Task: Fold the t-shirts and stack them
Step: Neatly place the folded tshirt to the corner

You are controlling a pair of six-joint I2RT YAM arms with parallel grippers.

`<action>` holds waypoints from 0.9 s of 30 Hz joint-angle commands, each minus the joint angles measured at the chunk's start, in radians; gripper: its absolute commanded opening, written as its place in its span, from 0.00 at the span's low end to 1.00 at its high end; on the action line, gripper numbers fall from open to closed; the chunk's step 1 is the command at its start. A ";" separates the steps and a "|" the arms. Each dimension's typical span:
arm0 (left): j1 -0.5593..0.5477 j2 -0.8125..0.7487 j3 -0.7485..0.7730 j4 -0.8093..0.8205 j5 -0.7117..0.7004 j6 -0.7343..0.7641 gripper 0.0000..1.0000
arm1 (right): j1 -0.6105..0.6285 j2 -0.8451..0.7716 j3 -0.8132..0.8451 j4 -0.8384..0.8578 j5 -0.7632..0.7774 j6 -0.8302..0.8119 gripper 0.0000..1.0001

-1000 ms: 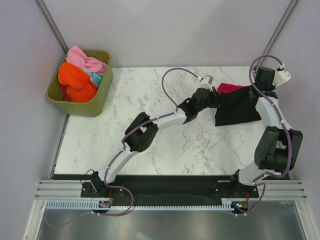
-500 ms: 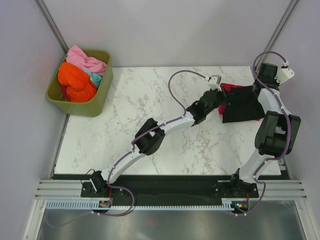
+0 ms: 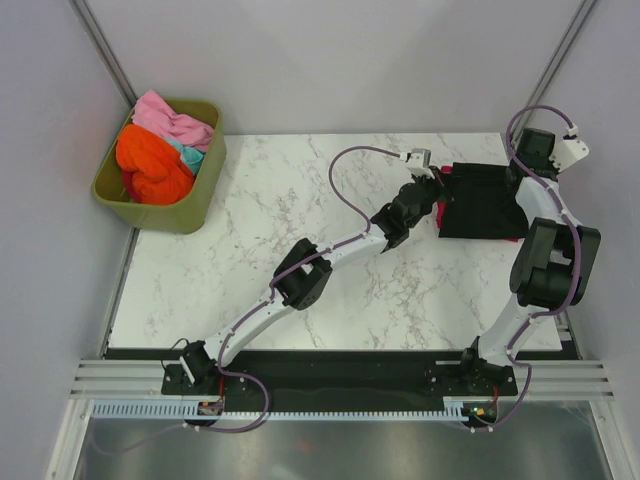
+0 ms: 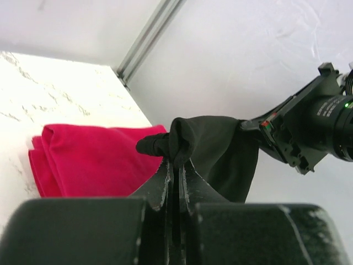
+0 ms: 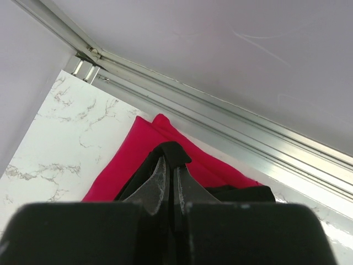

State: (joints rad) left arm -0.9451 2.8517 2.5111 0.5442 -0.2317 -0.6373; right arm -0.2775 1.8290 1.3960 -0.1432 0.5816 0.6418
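Note:
A folded black t-shirt (image 3: pixel 482 202) hangs from my grippers at the table's far right, over a folded crimson t-shirt (image 3: pixel 443 172) that shows only as a sliver at its left edge. My left gripper (image 3: pixel 436 184) is shut on the black shirt's left corner (image 4: pixel 185 138); the crimson shirt (image 4: pixel 94 160) lies just beyond it. My right gripper (image 3: pixel 516 176) is shut on the black shirt's right corner (image 5: pixel 174 153), above the crimson shirt (image 5: pixel 135 154). Orange (image 3: pixel 150 165), pink (image 3: pixel 172 121) and teal (image 3: pixel 192 156) shirts are heaped in the tub.
An olive-green plastic tub (image 3: pixel 195 205) stands at the table's far left corner. Grey walls with metal frame rails (image 5: pixel 220 118) close in behind and to the right of the shirts. The marble table (image 3: pixel 288 240) stretches between tub and shirts.
Both grippers have carried the black shirt back and to the right, over the crimson one. It now hangs flatter and squarer, and covers nearly all the crimson shirt.

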 commanded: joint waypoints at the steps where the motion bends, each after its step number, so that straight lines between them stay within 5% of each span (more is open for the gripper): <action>1: 0.019 0.008 0.064 0.126 -0.069 0.054 0.02 | -0.014 0.003 0.037 0.057 0.026 0.018 0.00; 9: 0.028 0.041 0.087 0.184 -0.093 0.057 0.02 | -0.014 0.015 0.027 0.099 0.021 0.019 0.00; 13: 0.028 0.070 0.100 0.232 -0.115 0.059 0.13 | -0.014 0.039 0.047 0.105 0.023 0.038 0.00; 17: 0.034 0.086 0.110 0.249 -0.147 0.054 0.14 | -0.014 0.099 0.092 0.133 0.017 0.030 0.00; 19: 0.045 0.084 0.118 0.246 -0.153 0.050 0.30 | -0.014 0.125 0.121 0.136 -0.003 0.044 0.02; 20: 0.048 0.084 0.118 0.247 -0.156 0.042 0.43 | -0.014 0.154 0.136 0.171 -0.014 0.045 0.18; 21: 0.057 0.084 0.118 0.247 -0.158 0.038 0.71 | -0.015 0.171 0.147 0.181 -0.043 0.047 0.33; 23: 0.068 0.077 0.111 0.244 -0.149 0.033 0.99 | -0.012 0.220 0.193 0.185 -0.063 0.045 0.57; 27: 0.092 0.011 0.023 0.226 -0.123 0.059 1.00 | -0.008 0.236 0.201 0.155 -0.062 0.047 0.63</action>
State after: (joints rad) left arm -0.8772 2.9414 2.5710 0.7216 -0.3229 -0.6151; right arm -0.2855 2.0666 1.5623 -0.0143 0.5270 0.6853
